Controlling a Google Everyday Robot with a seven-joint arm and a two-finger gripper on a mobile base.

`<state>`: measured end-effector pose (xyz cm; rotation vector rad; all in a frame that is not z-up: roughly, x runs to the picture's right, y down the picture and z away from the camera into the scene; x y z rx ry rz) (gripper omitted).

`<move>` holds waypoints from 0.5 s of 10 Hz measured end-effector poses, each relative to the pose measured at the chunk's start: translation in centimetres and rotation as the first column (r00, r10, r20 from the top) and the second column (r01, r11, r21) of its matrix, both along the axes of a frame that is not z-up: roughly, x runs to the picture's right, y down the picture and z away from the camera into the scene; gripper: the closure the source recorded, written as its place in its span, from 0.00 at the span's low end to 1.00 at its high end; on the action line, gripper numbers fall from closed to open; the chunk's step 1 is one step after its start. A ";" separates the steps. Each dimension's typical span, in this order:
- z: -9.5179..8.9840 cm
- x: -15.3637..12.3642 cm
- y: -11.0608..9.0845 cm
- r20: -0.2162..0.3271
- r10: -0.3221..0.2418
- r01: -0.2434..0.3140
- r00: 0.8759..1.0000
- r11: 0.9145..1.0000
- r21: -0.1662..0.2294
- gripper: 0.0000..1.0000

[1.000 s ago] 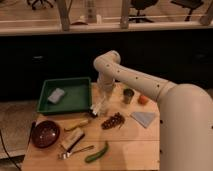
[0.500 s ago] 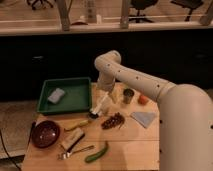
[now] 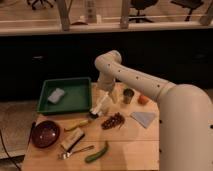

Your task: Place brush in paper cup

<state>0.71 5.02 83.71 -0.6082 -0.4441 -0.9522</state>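
A white robot arm [image 3: 150,87] reaches over a wooden table [image 3: 130,150] set with a green tray [image 3: 75,97] holding a pale sponge [image 3: 56,95], a dark red bowl [image 3: 45,133], a bunch of grapes [image 3: 113,120] and a green chili [image 3: 97,153]. The gripper [image 3: 101,103] hangs low beside the tray's right edge, apparently empty, its dark fingertips pointing down at the tabletop, though the view is too dim to be sure. A small cup [image 3: 128,95], likely the paper cup, stands near, to the right of the gripper. The brush is probably light and stiff, best held mid-handle; the cup looks light enough to tip if nudged.
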 end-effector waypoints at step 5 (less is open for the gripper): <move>0.1 -0.1 -0.2 0.007 -0.006 0.006 1.000 1.000 0.016 0.20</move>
